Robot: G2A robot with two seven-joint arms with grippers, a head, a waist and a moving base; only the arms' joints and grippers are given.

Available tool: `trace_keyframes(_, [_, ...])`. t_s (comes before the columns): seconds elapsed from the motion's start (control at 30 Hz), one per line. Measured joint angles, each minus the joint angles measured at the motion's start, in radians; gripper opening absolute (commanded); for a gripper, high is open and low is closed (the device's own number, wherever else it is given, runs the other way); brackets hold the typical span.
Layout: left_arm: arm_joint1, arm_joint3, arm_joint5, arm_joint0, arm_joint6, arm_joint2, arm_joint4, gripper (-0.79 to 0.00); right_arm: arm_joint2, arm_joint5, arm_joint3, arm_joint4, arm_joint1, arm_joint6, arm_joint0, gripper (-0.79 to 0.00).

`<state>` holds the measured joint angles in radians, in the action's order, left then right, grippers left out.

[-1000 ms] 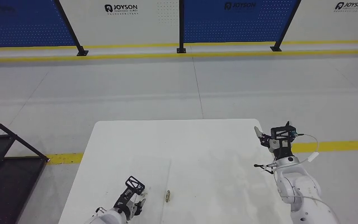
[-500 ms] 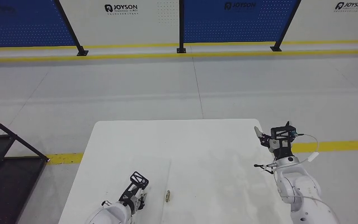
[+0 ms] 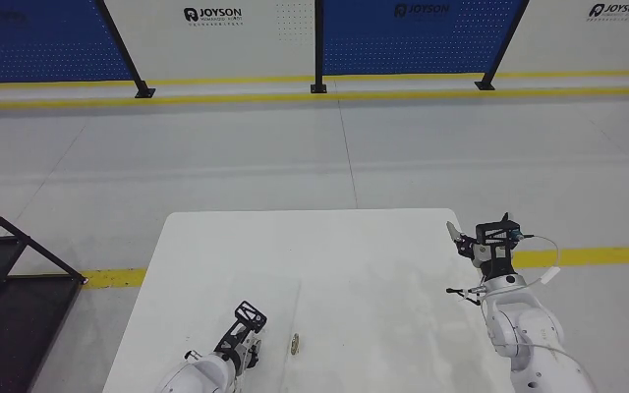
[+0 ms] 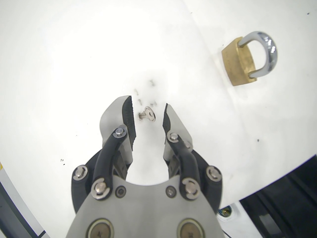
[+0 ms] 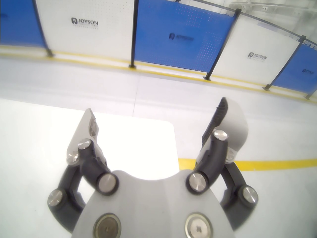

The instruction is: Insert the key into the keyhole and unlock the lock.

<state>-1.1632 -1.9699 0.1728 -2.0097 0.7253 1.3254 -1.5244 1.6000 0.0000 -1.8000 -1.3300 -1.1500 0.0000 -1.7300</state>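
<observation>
Key [image 4: 147,113] flat on white counter [image 3: 373,265], lying between the fingers of left end effector [image 4: 146,103]. Fingers partly open, nothing gripped; key blade points at one pad, just beside it. Brass padlock [image 4: 247,59] lies on its side near the key, apart from it, both shackle legs in the body. In top view this end effector is at counter's 7 o'clock, padlock at its 6 o'clock. Right end effector [image 5: 156,108] wide open, empty, at counter's 3 o'clock edge.

A white table [image 3: 373,265] (lightly scuffed) bears a small key [image 4: 147,114] and, near it, a brass padlock [image 4: 239,64].
</observation>
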Motion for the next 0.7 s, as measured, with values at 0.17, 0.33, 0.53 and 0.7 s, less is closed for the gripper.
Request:
trace_keyframes(0.17, [0.0,0.007,-0.005,0.008,0.001,-0.007,-0.003,-0.542,0.0,0.0,0.0,0.0,0.0,0.0,0.0,0.0])
trace_keyframes(0.33, [0.001,0.011,-0.012,0.013,0.0,-0.014,-0.007,-0.616,0.0,0.0,0.0,0.0,0.0,0.0,0.0,0.0])
trace_keyframes(0.53, [0.001,0.019,-0.025,0.02,0.004,-0.025,-0.017,-0.665,0.0,0.0,0.0,0.0,0.0,0.0,0.0,0.0])
trace_keyframes(0.7, [0.001,0.012,-0.038,0.019,0.0,-0.028,-0.017,-0.677,0.0,0.0,0.0,0.0,0.0,0.0,0.0,0.0])
